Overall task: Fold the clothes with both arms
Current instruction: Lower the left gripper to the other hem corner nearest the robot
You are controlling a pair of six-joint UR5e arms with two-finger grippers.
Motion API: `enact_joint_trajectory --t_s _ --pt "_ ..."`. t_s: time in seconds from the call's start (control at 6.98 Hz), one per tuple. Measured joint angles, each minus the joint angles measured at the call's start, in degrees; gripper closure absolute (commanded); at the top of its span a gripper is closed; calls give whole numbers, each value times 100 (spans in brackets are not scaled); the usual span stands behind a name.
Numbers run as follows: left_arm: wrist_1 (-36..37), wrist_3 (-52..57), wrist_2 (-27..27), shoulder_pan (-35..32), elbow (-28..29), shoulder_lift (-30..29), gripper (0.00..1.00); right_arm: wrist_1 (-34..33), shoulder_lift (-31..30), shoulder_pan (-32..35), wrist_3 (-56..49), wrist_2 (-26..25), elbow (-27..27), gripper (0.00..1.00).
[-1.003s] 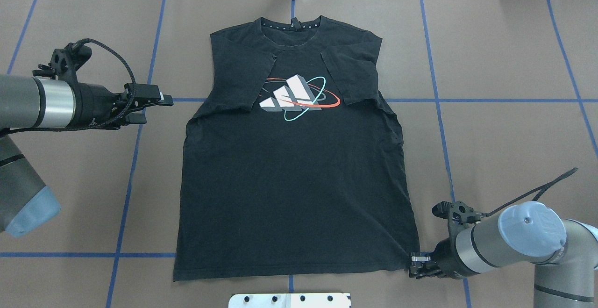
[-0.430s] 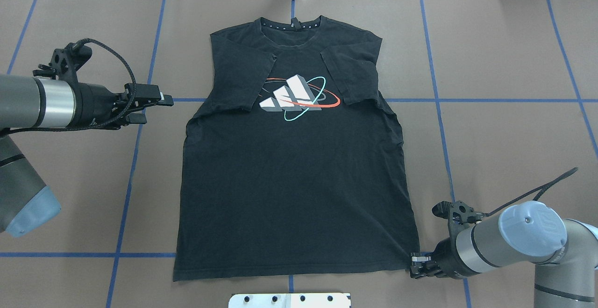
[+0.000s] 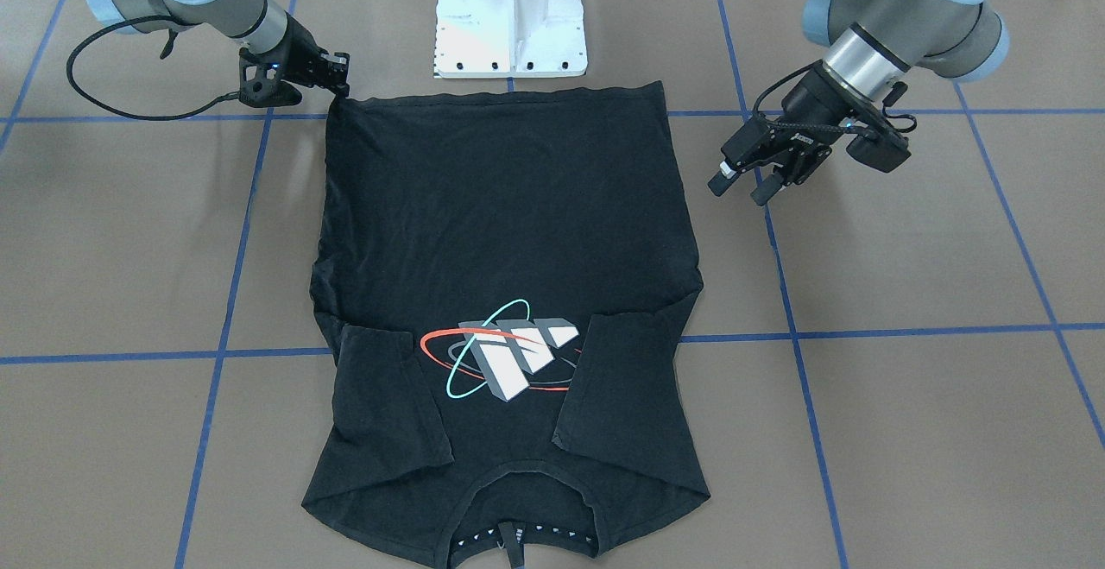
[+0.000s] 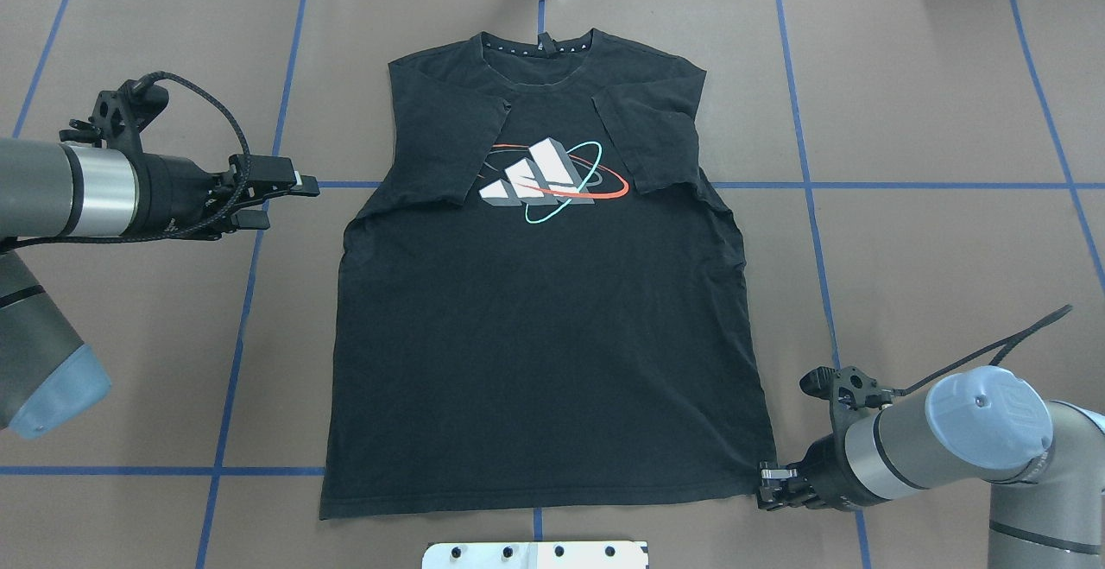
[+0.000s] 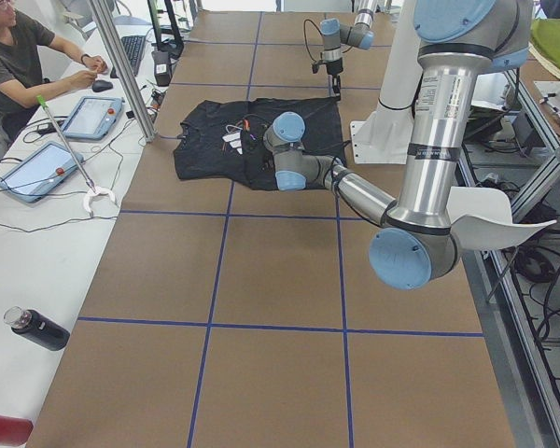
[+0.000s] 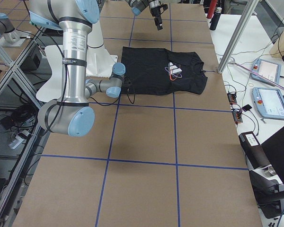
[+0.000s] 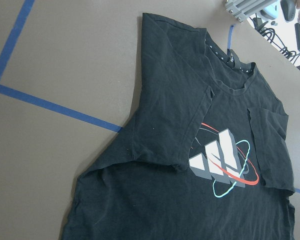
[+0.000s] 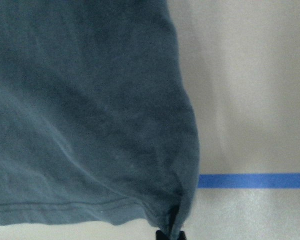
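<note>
The black T-shirt (image 4: 552,362) lies flat, chest graphic (image 4: 544,180) up, collar at the far side, both sleeves folded inward. It also shows in the front view (image 3: 509,224) and the left wrist view (image 7: 175,115). My right gripper (image 4: 763,488) sits low at the shirt's near right hem corner, shown in the front view (image 3: 343,85). In the right wrist view the shirt's hem corner (image 8: 177,220) runs in between the jaws, so the gripper looks shut on it. My left gripper (image 4: 292,202) is open and empty, above the table just left of the shirt's left sleeve (image 3: 736,194).
The white pedestal base (image 3: 511,12) stands just in front of the shirt's hem. Blue tape lines cross the brown table (image 4: 932,275). A metal post (image 5: 121,65) and a side table with tablets and a seated operator (image 5: 19,56) lie beyond the collar side.
The right arm's elbow has shifted slightly outward while its gripper stays at the hem corner. The left arm and the shirt have not moved.
</note>
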Motion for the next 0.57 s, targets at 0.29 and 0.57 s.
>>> enact_joint_trajectory --t_s 0.29,0.57 --pt "-46 -16 0 91 -115 190 0 28 8 27 3 -19 6 100" --pt "-225 -136 2 464 -320 639 0 49 74 81 4 -31 10 100"
